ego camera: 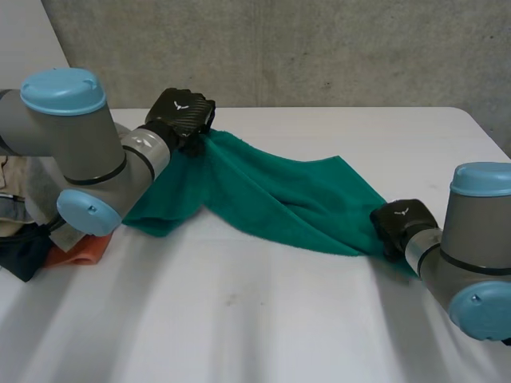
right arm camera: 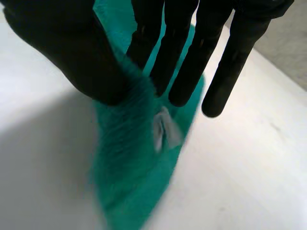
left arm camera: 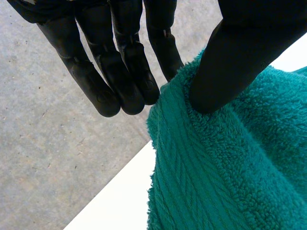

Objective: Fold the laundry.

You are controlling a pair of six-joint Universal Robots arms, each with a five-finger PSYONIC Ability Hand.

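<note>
**A:** Head view?

**B:** Green towel (ego camera: 271,195) is strung across the table (ego camera: 239,319), running from near the far edge on the left side toward the right edge. Its middle sags onto the surface, and a flap drapes down at the left end. Left hand (ego camera: 185,112) is on the towel's far-left end. Right hand (ego camera: 399,223) is on the end by the right edge. A clothes pile (ego camera: 24,223) with an orange cloth (ego camera: 80,251) sits at the left edge, partly behind the left arm.

**A:** Left wrist?

**B:** Thumb (left arm camera: 230,62) is pressed onto the towel's hemmed edge with one straight finger behind that edge, so the hand is pinching it. The other fingers (left arm camera: 122,67) are straight, side by side and off the cloth. White surface shows beside the towel.

**A:** Right wrist?

**B:** The towel end is bunched between the thumb and straight fingers and pinched there. The outermost finger stands apart, clear of the cloth. A white label (right arm camera: 163,129) sits on the towel just past the fingertips. Below the hand the towel end runs down to the table.
</note>
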